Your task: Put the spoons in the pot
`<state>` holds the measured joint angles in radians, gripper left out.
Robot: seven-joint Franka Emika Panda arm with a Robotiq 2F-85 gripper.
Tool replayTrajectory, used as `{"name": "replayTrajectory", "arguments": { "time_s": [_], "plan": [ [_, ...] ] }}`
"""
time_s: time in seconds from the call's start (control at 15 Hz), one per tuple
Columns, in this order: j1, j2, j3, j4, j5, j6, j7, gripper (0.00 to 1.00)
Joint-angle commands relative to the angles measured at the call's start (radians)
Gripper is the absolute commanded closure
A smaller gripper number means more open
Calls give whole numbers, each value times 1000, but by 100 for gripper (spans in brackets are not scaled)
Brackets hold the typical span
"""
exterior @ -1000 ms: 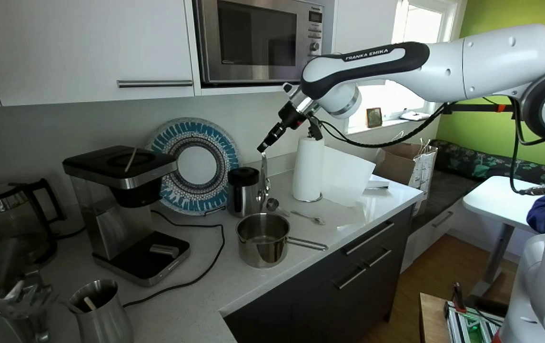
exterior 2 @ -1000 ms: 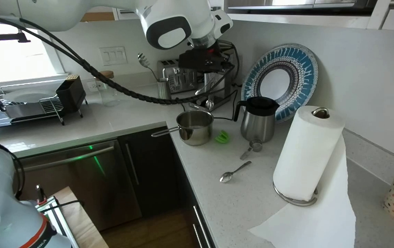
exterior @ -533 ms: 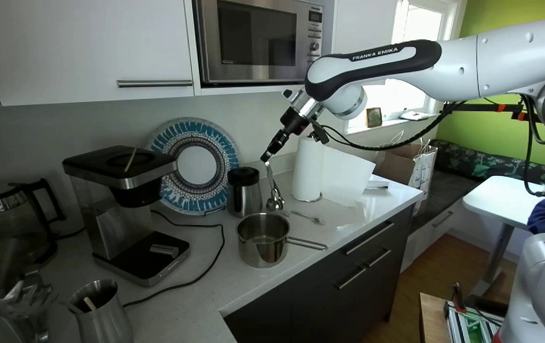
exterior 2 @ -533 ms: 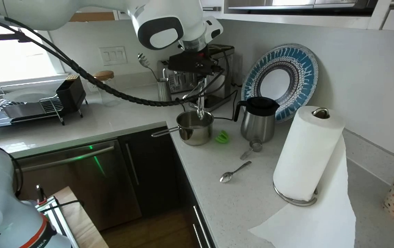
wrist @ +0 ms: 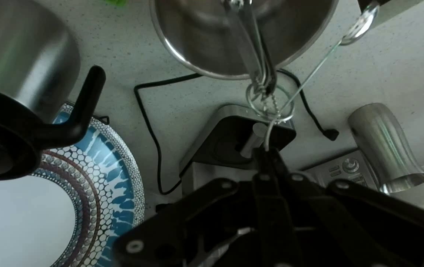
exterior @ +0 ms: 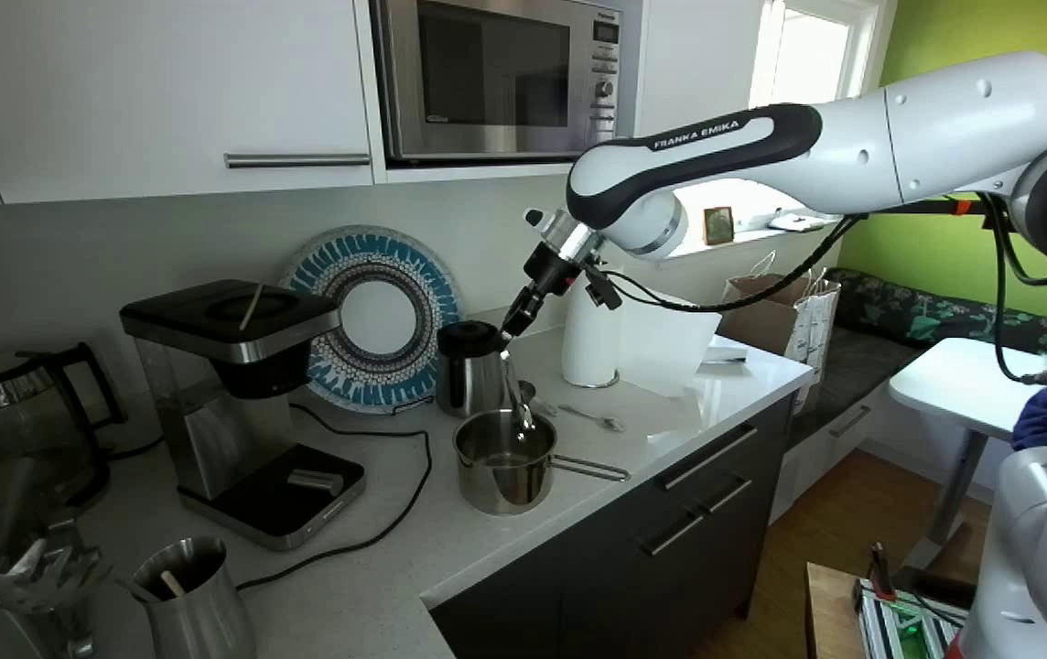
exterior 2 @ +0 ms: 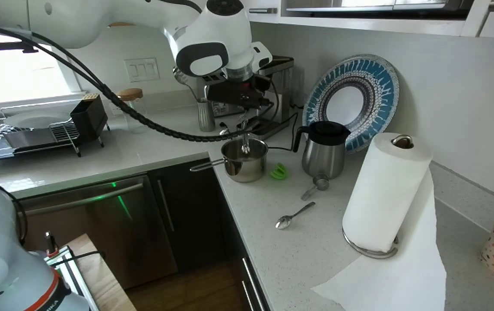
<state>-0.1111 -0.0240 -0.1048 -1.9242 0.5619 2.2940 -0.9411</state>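
Note:
My gripper (exterior: 507,331) is shut on a thin metal loop or handle at the top of a ringed bunch of silvery spoons (exterior: 519,403). In the wrist view its fingertips (wrist: 267,150) are together, with the ring just beyond them. The spoons (wrist: 247,44) hang down over the mouth of the shiny pot (exterior: 503,476); one thin spoon (wrist: 362,24) sticks out sideways. In an exterior view the spoon ends (exterior 2: 245,144) overlap the pot's (exterior 2: 245,168) inside; how deep is unclear. A loose spoon (exterior 2: 294,216) and a small scoop (exterior 2: 319,183) lie on the counter.
A metal jug with black lid (exterior 2: 325,149) stands beside the pot. A green object (exterior 2: 278,172) lies between them. The coffee machine (exterior: 240,403), its black cord (exterior: 395,513), a patterned plate (exterior: 368,247) and a paper towel roll (exterior 2: 387,190) are nearby.
My gripper has moved down, bringing the hanging spoons from above and behind the pot to its mouth. The spoons have swung. The pot, loose spoon and scoop have not moved.

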Motion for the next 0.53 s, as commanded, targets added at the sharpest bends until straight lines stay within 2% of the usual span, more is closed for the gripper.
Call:
{"name": "replayTrajectory", "arguments": {
  "time_s": [0.0, 0.47],
  "plan": [
    [2, 34, -6, -8, 17, 9, -21, 100],
    [-21, 117, 6, 0, 27, 33, -17, 100]
  ]
}}
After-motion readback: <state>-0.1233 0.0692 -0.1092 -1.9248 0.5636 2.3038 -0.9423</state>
